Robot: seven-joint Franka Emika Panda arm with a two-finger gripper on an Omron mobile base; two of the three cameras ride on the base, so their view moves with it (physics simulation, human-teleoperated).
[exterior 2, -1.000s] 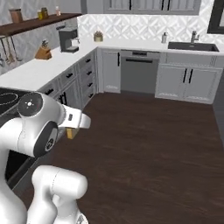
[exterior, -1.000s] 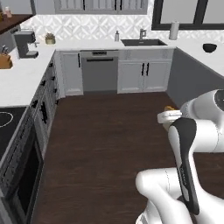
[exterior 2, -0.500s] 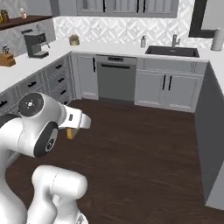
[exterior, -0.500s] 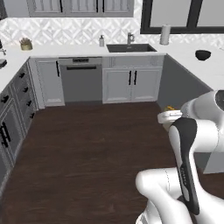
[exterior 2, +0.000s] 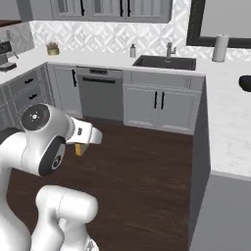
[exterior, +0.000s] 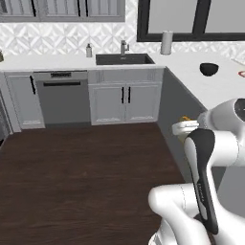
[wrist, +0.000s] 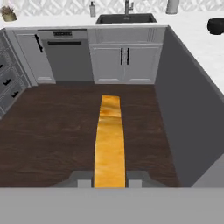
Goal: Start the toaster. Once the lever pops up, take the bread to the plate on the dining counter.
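At the bottom centre of the hand view, the gripper [wrist: 109, 183] is closed on the bread [wrist: 109, 144], held edge-on above the dark wood floor [wrist: 52, 140].

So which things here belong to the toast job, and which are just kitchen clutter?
Job:
- bread, clamped in the shut gripper
- plate, its red rim at the frame edge
- dining counter

Clutter:
- dark bowl
- sink
- soap bottle
- paper towel roll

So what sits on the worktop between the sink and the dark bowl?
In the left base view, a tall pale cylinder stands at the wall between the sink and the dark bowl; otherwise that stretch of white worktop is bare.
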